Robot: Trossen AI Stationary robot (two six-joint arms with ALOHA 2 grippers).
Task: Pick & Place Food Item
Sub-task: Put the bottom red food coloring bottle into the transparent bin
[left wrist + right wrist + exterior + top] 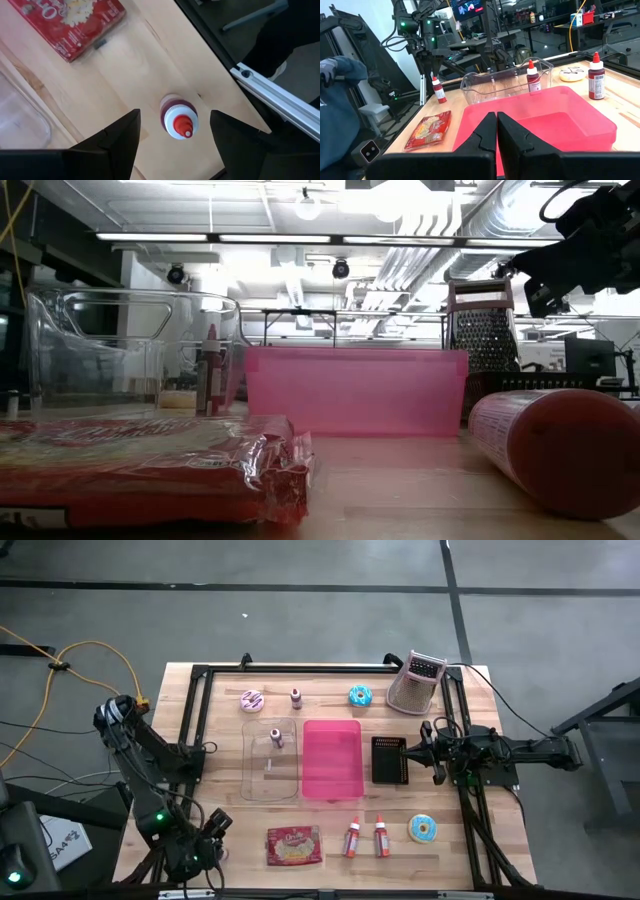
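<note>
A small red bottle with a white cap (179, 120) stands upright on the wood table near its front left corner; it also shows in the right wrist view (438, 90). My left gripper (174, 131) hangs open above it, one finger on either side, touching nothing; in the high view the gripper (210, 832) hides the bottle. A red snack packet (294, 845) lies flat close by. My right gripper (425, 748) is shut and empty, held above the table between the pink tray (332, 758) and the table's right edge.
A clear container (270, 762) holds one bottle (277, 737). Two bottles (352, 838) lie near the front. Three donuts (252, 700) (360, 695) (422, 829), a black tray (391, 760) and a grater (417, 683) stand around. A black frame rail (270, 90) runs beside the bottle.
</note>
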